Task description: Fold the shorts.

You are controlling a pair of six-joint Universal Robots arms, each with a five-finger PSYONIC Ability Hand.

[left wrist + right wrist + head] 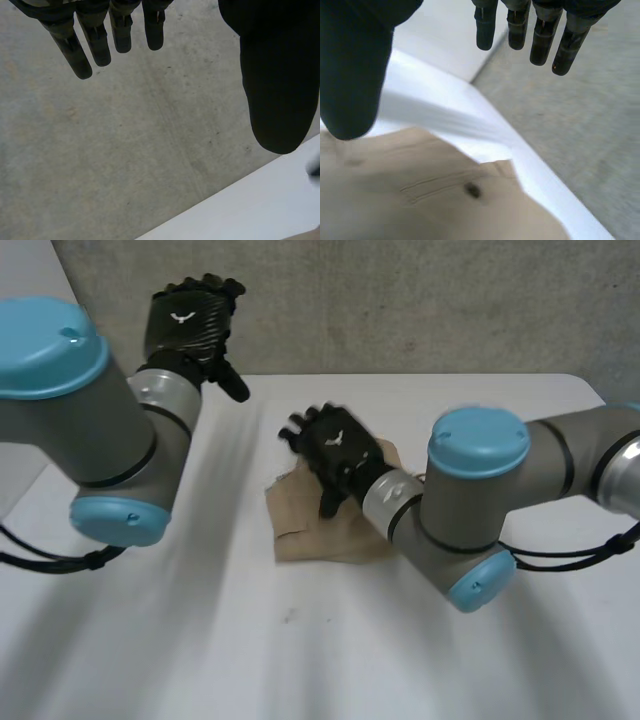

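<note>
The tan shorts (325, 525) lie folded into a small bundle near the middle of the white table (300, 660). My right hand (335, 455) hovers above the bundle's far part, open, with its fingers straight and nothing in them. In the right wrist view the shorts (435, 200) with a dark button (471, 190) lie below the palm, and the straight fingers (540, 35) stand apart from the cloth. My left hand (190, 320) is raised over the table's far left edge, open and empty. Its straight fingers (95, 35) and thumb (280, 75) show against the grey wall.
The table's far edge (420, 375) runs just behind the shorts, with grey wall (400, 300) beyond it. The right arm's elbow (480, 530) sits just to the right of the bundle. The left arm (90, 430) stands over the table's left side.
</note>
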